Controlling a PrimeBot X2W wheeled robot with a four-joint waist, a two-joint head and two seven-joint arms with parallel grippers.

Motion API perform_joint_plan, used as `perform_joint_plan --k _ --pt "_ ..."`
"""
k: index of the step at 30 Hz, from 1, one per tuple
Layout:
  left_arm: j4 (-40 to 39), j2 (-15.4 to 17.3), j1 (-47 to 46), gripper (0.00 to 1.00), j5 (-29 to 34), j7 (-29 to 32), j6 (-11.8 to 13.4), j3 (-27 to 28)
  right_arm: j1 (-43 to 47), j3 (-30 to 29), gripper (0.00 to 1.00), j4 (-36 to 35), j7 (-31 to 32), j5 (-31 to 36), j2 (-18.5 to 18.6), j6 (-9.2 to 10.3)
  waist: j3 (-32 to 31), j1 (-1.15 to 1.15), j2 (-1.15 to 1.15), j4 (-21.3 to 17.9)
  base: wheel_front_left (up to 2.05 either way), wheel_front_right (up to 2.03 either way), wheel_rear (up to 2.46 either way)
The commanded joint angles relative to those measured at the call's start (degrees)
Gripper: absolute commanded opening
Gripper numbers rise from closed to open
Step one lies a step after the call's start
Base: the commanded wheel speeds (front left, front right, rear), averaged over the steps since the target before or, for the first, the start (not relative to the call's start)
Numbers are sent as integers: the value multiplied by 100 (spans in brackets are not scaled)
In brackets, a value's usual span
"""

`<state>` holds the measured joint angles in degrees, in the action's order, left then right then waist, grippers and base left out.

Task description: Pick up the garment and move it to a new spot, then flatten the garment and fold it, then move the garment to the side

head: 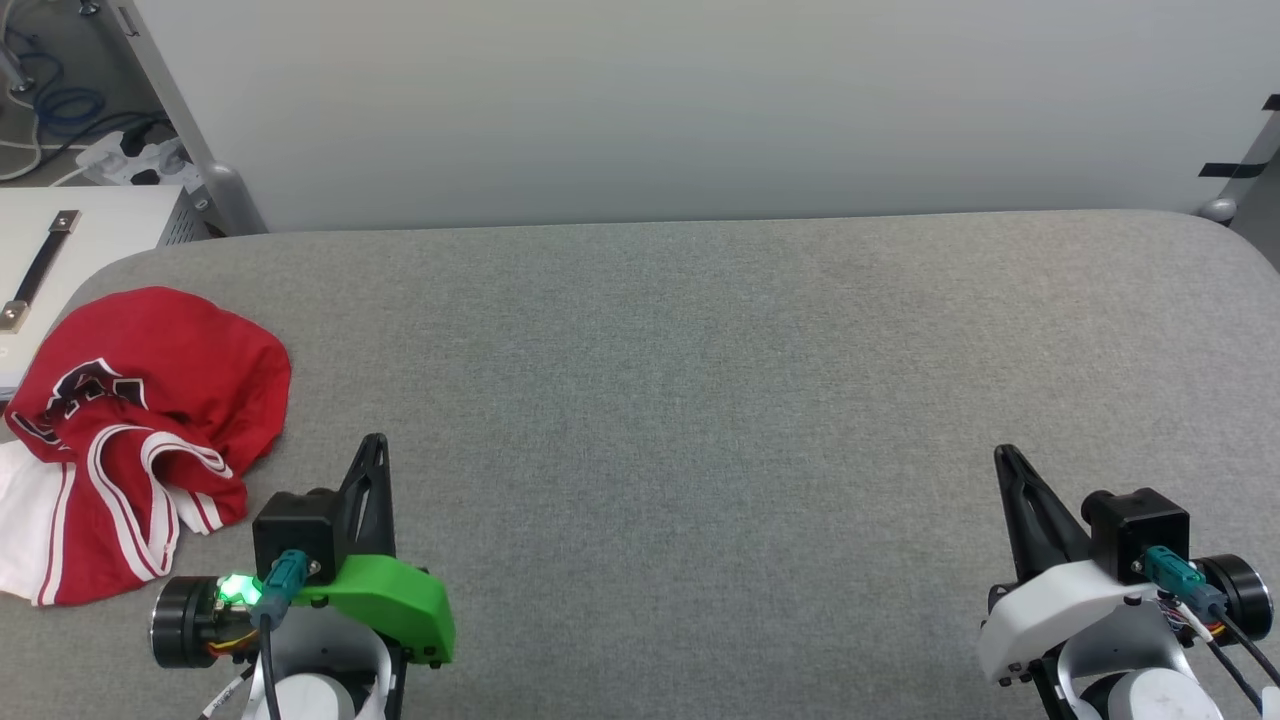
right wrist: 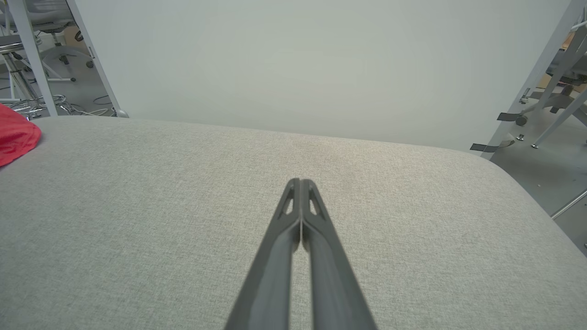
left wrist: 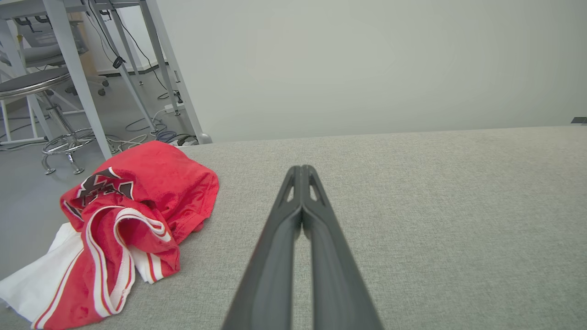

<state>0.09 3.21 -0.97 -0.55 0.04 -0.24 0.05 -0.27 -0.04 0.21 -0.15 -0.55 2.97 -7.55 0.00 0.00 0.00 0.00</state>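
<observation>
Left gripper (head: 374,447) has its fingers pressed together with nothing between them (the left wrist view shows the tips meeting). It is held up above the near left of the grey fabric surface (head: 700,400), fingers pointing toward the far edge. It doesn't touch the fabric. Right gripper (head: 1003,457) is also pressed together and empty, at the near right, well apart from the left one.

The garment (head: 150,400) lies crumpled in a heap at the left end of the surface, just beside the left gripper on its outer side and not touching it. It is red, with red-white striped trim folded on top, part of a black white-edged print showing, and a white part spread at the near-left edge.

A pale wall (head: 700,100) stands behind the surface. Off the far-left corner are a grey box with a handle (head: 60,250) and cables (head: 60,110).
</observation>
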Motion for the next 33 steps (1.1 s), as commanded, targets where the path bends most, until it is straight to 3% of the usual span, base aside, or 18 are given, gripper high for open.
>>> perform_joint_plan --k 1,24,25,33 --pt "-9 -34 97 0 55 -4 24 -5 27 4 0 -21 15 55 -10 6 0 0 0 0 0 0 0" --pt "-9 -34 97 0 55 -4 24 -5 27 4 0 -21 15 55 -10 6 0 0 0 0 0 0 0" --pt "0 0 0 100 0 0 0 0 0 0 100 0 0 0 0 0 0 0 0 0 0 0 0" --pt "27 2 3 100 -47 -45 -2 -5 8 -15 100 29 -45 -54 1 0 3 0 0 -1 0 0 0"
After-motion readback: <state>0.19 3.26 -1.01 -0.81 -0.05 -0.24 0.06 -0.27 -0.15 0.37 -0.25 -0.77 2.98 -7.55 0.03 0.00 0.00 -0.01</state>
